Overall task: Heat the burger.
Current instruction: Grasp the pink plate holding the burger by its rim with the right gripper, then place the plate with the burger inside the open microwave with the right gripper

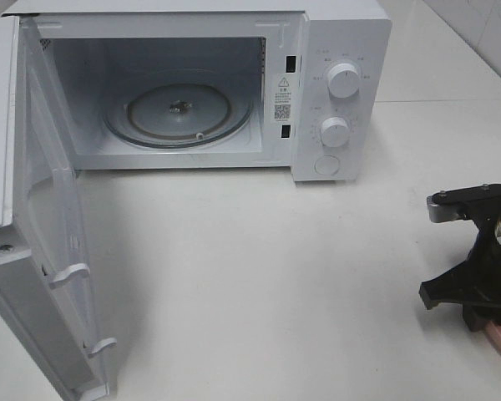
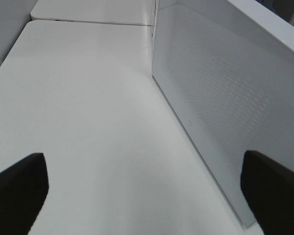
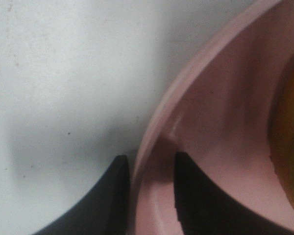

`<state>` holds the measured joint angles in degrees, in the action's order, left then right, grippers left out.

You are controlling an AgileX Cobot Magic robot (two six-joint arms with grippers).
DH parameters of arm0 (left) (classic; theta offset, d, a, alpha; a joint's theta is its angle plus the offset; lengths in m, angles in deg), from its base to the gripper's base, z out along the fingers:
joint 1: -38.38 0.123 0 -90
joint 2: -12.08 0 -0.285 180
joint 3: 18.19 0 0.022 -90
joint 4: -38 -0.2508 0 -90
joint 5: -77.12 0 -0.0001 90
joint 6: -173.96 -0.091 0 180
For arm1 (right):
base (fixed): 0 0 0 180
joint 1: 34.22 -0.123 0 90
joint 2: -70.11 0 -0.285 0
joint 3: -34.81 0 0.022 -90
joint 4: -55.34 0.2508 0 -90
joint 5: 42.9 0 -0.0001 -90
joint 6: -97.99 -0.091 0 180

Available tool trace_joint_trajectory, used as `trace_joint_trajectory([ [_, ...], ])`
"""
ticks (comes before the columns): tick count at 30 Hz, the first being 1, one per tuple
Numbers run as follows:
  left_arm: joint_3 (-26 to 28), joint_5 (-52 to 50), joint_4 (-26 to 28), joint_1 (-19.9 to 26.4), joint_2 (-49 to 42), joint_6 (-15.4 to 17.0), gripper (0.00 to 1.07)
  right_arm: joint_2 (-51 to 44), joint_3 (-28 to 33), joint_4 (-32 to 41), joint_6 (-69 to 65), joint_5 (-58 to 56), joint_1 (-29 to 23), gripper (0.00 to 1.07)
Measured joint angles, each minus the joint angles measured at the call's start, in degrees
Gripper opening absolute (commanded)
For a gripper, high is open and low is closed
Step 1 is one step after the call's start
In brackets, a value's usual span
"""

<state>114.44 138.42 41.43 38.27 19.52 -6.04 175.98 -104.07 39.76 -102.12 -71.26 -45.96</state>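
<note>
Right wrist view: right tool [image 3: 150,161] straddles the rim of the pink plate [image 3: 220,112], w/ one finger outside on the table [image 3: 63,73] side and the other inside the dish. Jaws stand narrow w/ the rim btw them. Can't tell if the pinch is firm or only just touching. Burger [image 3: 290,132] sits on the plate just past the inner finger. Only a golden-brown sliver of bun shows at the frame edge, and the tool doesn't touch it.

Exterior high view: same tool sits low over the table, a bit of pink rim peeking out under it; burger itself is hidden there. Microwave [image 1: 342,50] is well apart from this tool, across the table, w/ door [image 1: 33,209] swung wide and nothing on the glass turntable [image 1: 179,113]. Left tool [image 2: 144,176] gapes fully, holds nothing, and is just beside the door's mesh panel.

Handling, my read: burger is soft, stacked, prob light. Layers slide & the bun dents if squeezed, so don't grab it direct. Plate looks stiff, smooth, likely a bit slippery, so the rim is the place to hold, as deep as the fingers reach. A one-sided rim grip hangs the load off the tool, so the plate may sag or tilt & the burger could slip toward the low side. Keep it level, go slow, mind the microwave sill going in.
</note>
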Motion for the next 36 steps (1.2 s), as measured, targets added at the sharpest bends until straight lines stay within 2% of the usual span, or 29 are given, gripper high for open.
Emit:
trace_joint_trajectory([
  [1,0.00,0.00,0.00,0.00,0.00,0.00,1.00,0.00,0.00,-0.11,-0.52,0.00,0.00,0.11],
  [2,0.00,0.00,0.00,0.00,0.00,0.00,1.00,0.00,0.00,-0.11,-0.52,0.00,0.00,0.11],
  [4,0.00,0.00,0.00,0.00,0.00,0.00,1.00,0.00,0.00,-0.29,-0.57,-0.17,0.00,0.01],
  [20,0.00,0.00,0.00,0.00,0.00,0.00,1.00,-0.29,0.00,-0.80,-0.63,-1.09,0.00,0.00],
  [28,0.00,0.00,0.00,0.00,0.00,0.00,1.00,-2.64,0.00,-7.96,-7.45,-4.41,-0.97,0.00],
  [36,0.00,0.00,0.00,0.00,0.00,0.00,1.00,-2.98,0.06,-11.75,-12.95,-7.05,-5.84,0.00],
])
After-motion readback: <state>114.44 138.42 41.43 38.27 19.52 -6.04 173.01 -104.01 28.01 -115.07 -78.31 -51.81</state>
